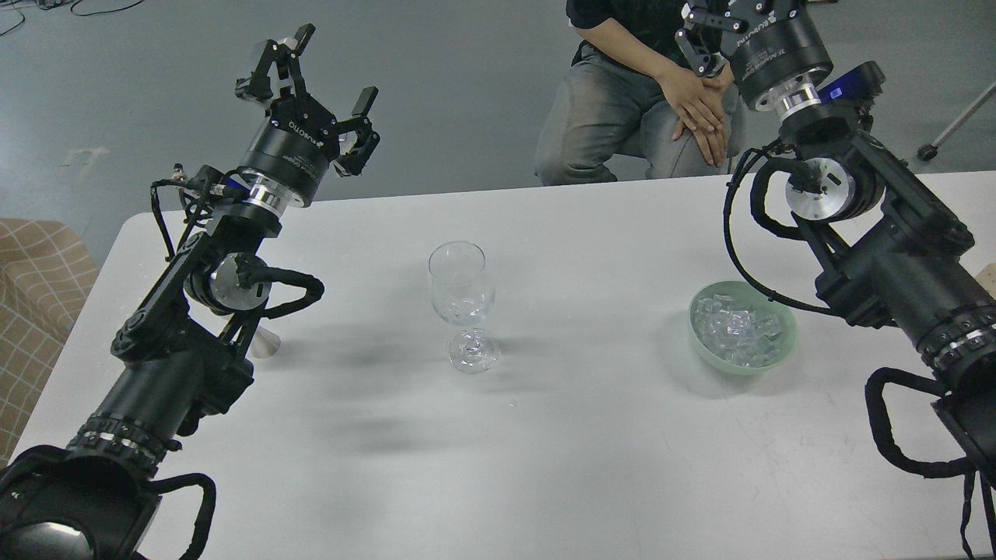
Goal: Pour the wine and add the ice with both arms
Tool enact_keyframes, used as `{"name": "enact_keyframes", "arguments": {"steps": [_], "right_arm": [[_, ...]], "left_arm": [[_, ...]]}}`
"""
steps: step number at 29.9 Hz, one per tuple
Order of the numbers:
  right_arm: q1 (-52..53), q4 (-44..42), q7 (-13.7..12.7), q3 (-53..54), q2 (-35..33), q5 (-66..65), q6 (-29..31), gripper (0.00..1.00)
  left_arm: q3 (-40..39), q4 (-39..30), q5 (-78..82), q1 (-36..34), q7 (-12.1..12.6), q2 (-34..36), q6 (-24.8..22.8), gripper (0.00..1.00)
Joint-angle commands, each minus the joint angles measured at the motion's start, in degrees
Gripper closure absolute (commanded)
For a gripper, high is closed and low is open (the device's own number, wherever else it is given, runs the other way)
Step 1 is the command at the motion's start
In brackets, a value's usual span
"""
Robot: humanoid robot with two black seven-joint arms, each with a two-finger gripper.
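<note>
A clear stemmed wine glass (pixel 461 292) stands upright near the middle of the white table (pixel 591 435). It holds no wine. To its right, a pale green bowl (pixel 784 342) holds several cubes of ice (pixel 735 325). My left gripper (pixel 323 82) hangs above the table's far left edge, well left of the glass. Its fingers are spread open and hold nothing. My right gripper (pixel 712 35) is high at the far right, beyond the bowl and partly cut off by the top edge, so its jaws are unclear.
A small pale object (pixel 266 344) sits on the table, mostly hidden behind my left arm. A person sits at the far side with hands (pixel 700 109) folded, close to my right gripper. A checked seat (pixel 35 295) stands left of the table.
</note>
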Motion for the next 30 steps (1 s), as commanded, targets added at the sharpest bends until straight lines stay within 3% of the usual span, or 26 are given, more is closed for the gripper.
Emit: {"name": "enact_keyframes", "arguments": {"steps": [1,30], "right_arm": [[-0.1,-0.2,0.0,0.0,0.6,-0.1,0.0,0.00],[1.9,-1.9,-0.2,-3.5,0.1,-0.1,-1.6,0.00]], "left_arm": [[-0.1,0.0,0.0,0.0,0.1,0.0,0.0,0.02],[0.4,1.1,-6.1,-0.5,0.2,2.4,0.8,0.02]]}}
